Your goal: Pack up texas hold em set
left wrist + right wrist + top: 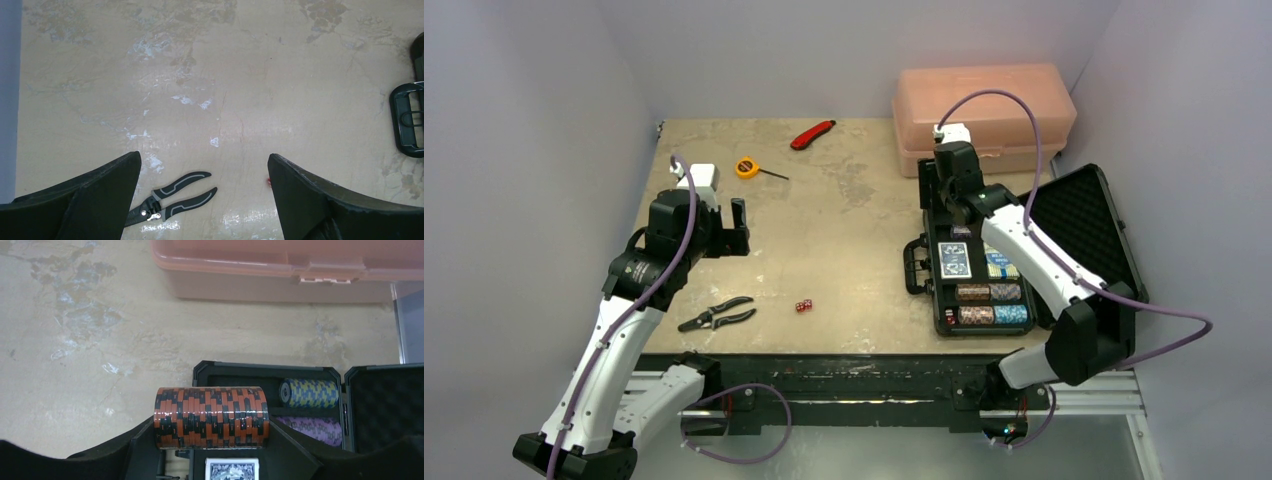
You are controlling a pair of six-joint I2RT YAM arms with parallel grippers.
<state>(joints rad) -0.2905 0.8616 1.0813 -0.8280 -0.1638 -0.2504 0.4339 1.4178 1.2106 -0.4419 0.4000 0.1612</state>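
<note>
Right pincer (pixel 212 440): clamped on the orange-and-black chip roll (pixel 210 415), one finger against each end face. The roll lies level at the lower centre of the right wrist view, over the left part of the open black case (pixel 265 366).

- Handling, as I judge it: the roll is a stack of loose discs, dense for its size, with glossy rims. It stays a cylinder only under end-to-end pressure, and a side pinch would likely buckle it and spill chips.
- Dark slot shows left of the blue-yellow roll (pixel 310 392). A purple roll (pixel 315 427) sits below that one, and a blue card deck (pixel 232 470) lies at the bottom edge.
- Pink box (pixel 280 265) runs along the top of the frame, apart from the case.

Left pincer (pixel 204 157): jaws wide apart, holding nothing, above bare tabletop. Pliers (pixel 175 197) lie at the bottom centre of its view.

Red dice (pixel 804 306) lie loose on the table, lower centre of the top view. They are small, hard and likely to roll.
</note>
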